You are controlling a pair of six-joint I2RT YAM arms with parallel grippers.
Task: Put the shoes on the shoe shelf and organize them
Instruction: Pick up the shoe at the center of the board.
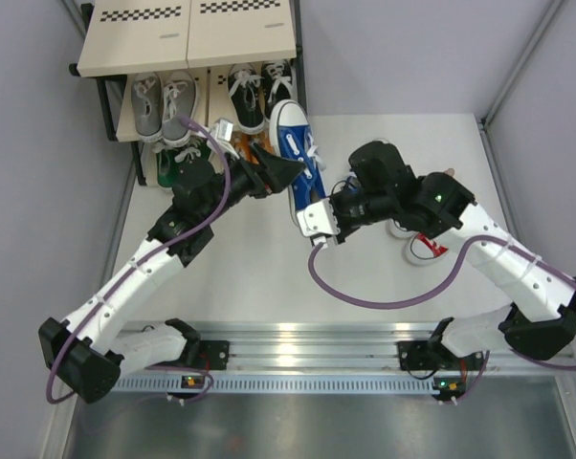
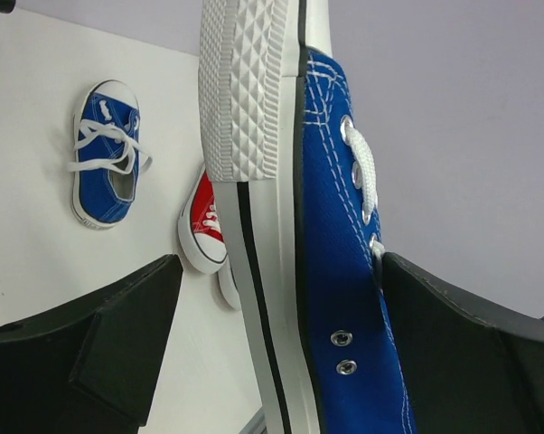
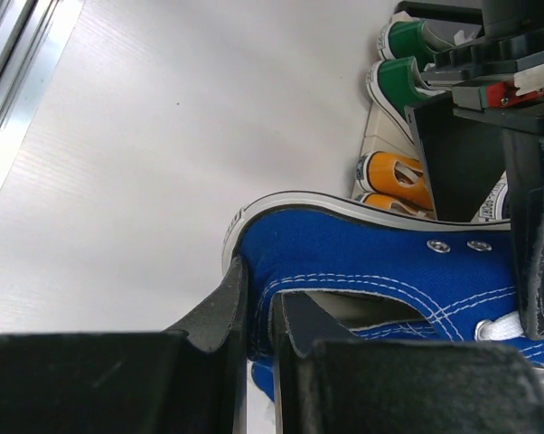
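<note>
A blue shoe [image 1: 299, 153] hangs in the air in front of the shoe shelf [image 1: 188, 38], toe toward the shelf. My right gripper [image 1: 319, 218] is shut on its heel wall, one finger inside and one outside [image 3: 260, 316]. My left gripper [image 1: 280, 175] is open, its jaws on either side of the shoe's middle [image 2: 281, 344]; a gap shows on the sole side. Grey shoes [image 1: 164, 103] and black shoes [image 1: 259, 88] sit on the middle tier. Green shoes [image 3: 408, 72] and orange shoes [image 3: 397, 176] sit on the bottom tier.
A second blue shoe [image 2: 105, 154] and a red shoe [image 2: 204, 226] lie on the white table to the right; the red one shows under the right arm [image 1: 427, 249]. Grey walls close in on both sides. A metal rail [image 1: 307, 359] runs along the near edge.
</note>
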